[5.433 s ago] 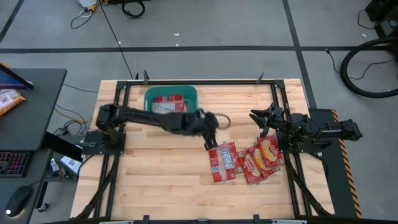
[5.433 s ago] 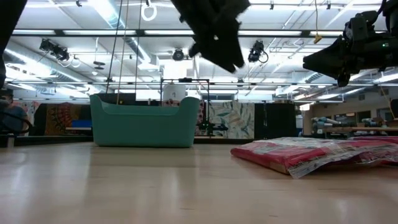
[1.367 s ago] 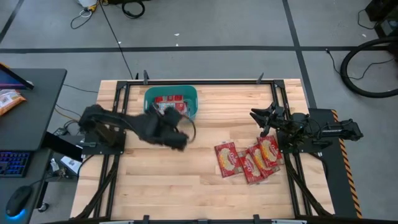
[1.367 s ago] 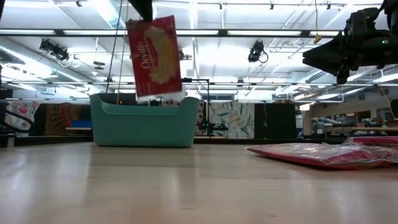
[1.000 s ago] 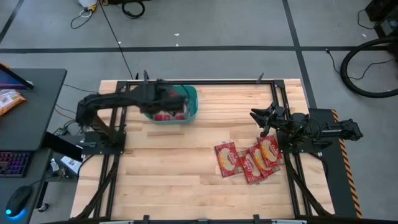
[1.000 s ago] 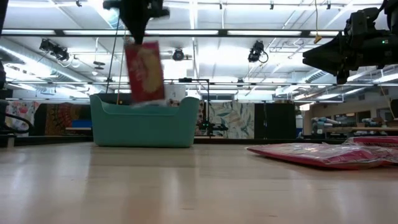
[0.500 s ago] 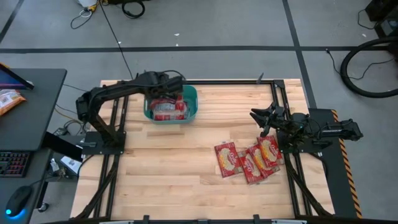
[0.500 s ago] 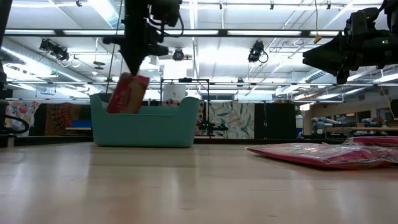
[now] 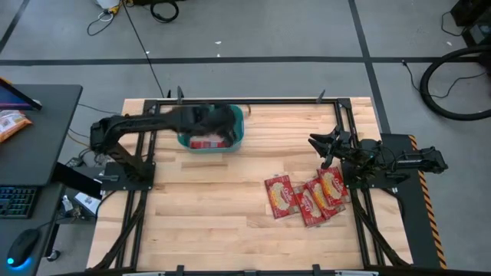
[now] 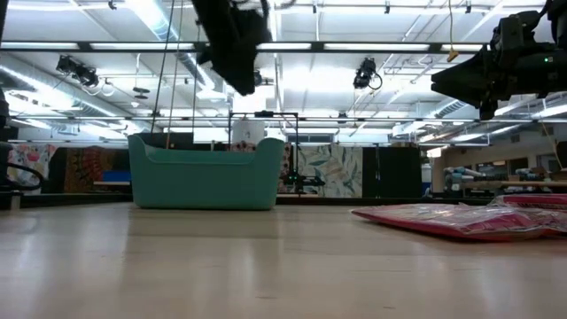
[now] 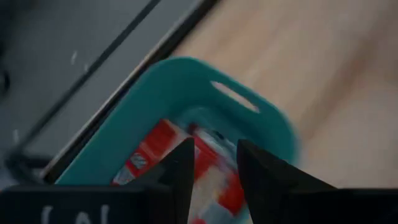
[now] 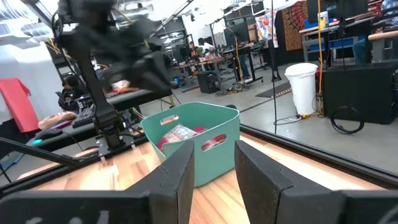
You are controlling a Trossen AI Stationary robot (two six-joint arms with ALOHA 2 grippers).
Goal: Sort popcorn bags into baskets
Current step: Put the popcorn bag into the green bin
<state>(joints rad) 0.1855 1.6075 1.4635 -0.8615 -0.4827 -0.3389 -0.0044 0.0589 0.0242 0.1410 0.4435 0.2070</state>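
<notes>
The teal basket (image 9: 241, 132) stands at the table's far edge, left of centre, with red popcorn bags (image 9: 205, 142) lying flat inside it. My left gripper (image 9: 225, 125) hovers open just above the basket (image 10: 205, 175), holding nothing; its wrist view looks down on the basket rim (image 11: 186, 68) and the bags (image 11: 149, 152) within. Four more bags (image 9: 280, 197), (image 9: 311, 202), (image 9: 331, 186) lie flat and overlapping on the wood near the right side, seen low as a flat red heap (image 10: 461, 220). My right gripper (image 9: 318, 146) waits open above the table's right edge.
Black frame rails (image 9: 253, 100) run along the table's edges. A dark desk with an orange snack bag (image 9: 11, 123) stands off the table's left. Bare wood (image 9: 199, 207) lies in the near-left half. The room behind shows racks and a white bin (image 12: 303, 84).
My left gripper carried a red bag hanging below it toward the table's far edge and over the basket, then lowered it in tilted. The bag has dropped out of sight into the basket, and the gripper has risen and shifted a little toward the right.
</notes>
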